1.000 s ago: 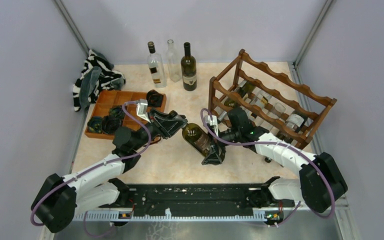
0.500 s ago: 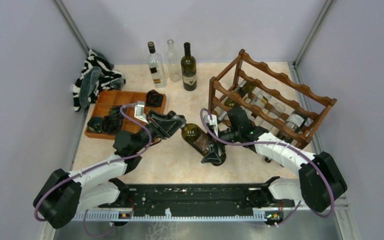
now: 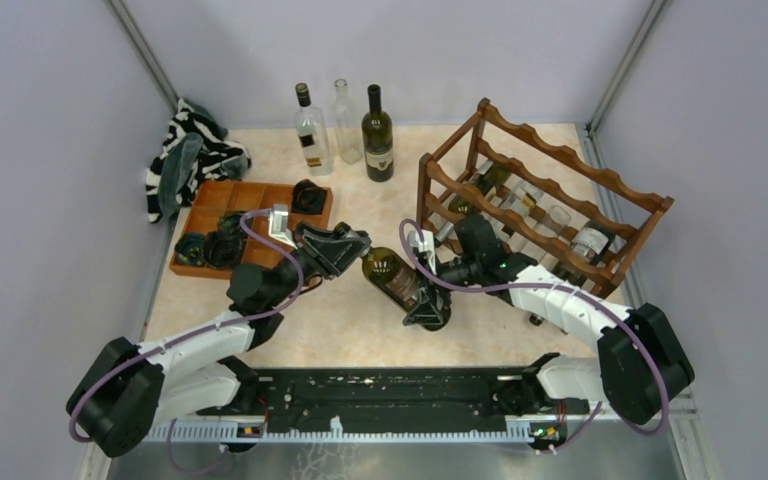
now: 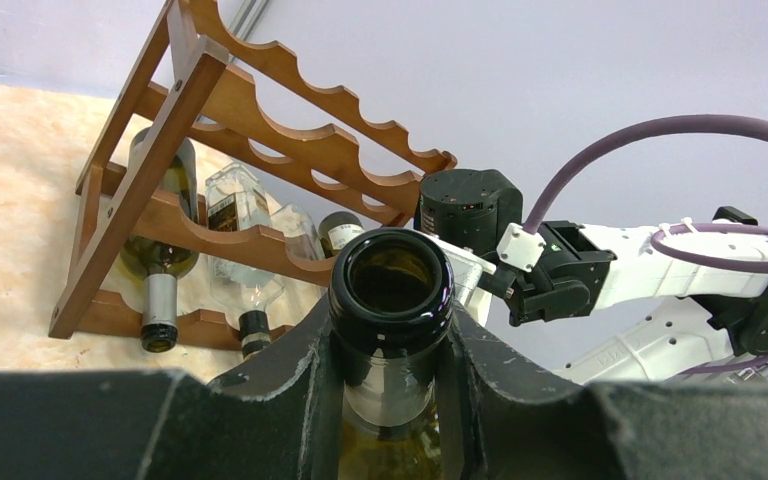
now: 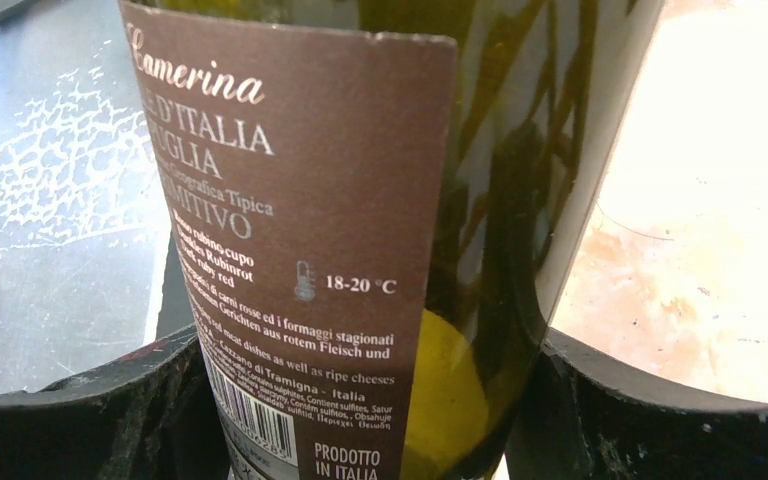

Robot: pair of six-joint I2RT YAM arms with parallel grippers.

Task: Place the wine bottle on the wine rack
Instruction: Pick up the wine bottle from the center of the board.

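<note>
Clamping my left gripper [image 3: 357,250] on the neck of the wine bottle [image 3: 390,273], I hold it slantwise over the table [image 3: 330,330], its mouth toward my left arm and its base toward my right gripper [image 3: 425,303]. In the left wrist view my left fingers [image 4: 295,400] squeeze the neck from both sides, just under the open lip. My right fingers [image 5: 90,420] straddle the bottle's wide labelled body, one on each flank and very near the glass; whether they press on it I cannot tell. The bottle is out in front of the wine rack [image 3: 550,185], near its left end post, and rests on none of its rails. Other racked bottles [image 4: 160,250] lie in the rack's lower tiers. Three upright bottles [image 3: 377,135] stand at the far edge, and a compartment tray [image 3: 222,205] sits at the left beside a striped cloth [image 3: 190,150]
</note>
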